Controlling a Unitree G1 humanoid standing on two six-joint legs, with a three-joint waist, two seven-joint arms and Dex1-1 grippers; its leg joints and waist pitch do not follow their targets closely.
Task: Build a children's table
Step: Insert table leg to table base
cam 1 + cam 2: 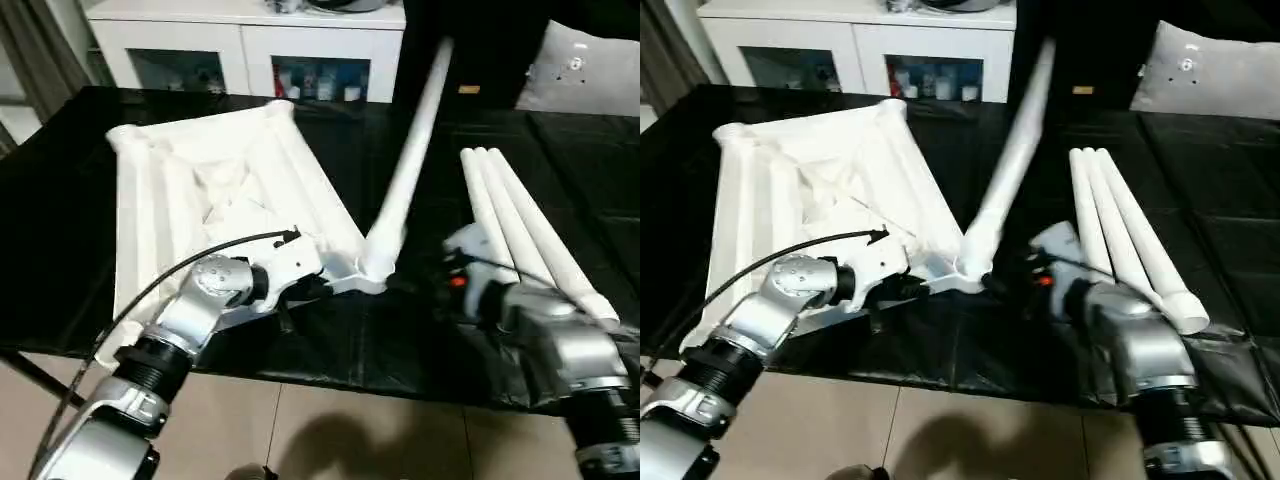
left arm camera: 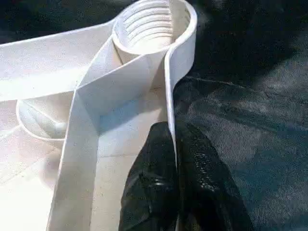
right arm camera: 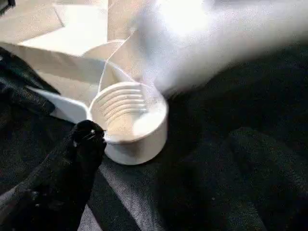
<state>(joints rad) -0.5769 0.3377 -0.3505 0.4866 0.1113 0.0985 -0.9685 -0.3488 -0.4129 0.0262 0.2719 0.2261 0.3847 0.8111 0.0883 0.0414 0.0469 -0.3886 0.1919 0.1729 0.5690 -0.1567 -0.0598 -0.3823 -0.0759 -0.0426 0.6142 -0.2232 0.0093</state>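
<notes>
Tabletop (image 1: 215, 190) lies ribs-up on the black counter (image 1: 560, 150). My left gripper (image 2: 174, 159) has its fingers pinched shut on the rim wall. One leg (image 1: 405, 170) leans by the near corner socket (image 3: 129, 120), apparently unseated; three legs (image 1: 525, 225) wait. Right gripper (image 3: 82, 144): open by that socket.

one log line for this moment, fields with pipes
left gripper: shut on table top rim | right gripper: open by corner socket | leaning leg: at that corner | spare legs: three on black table
</notes>
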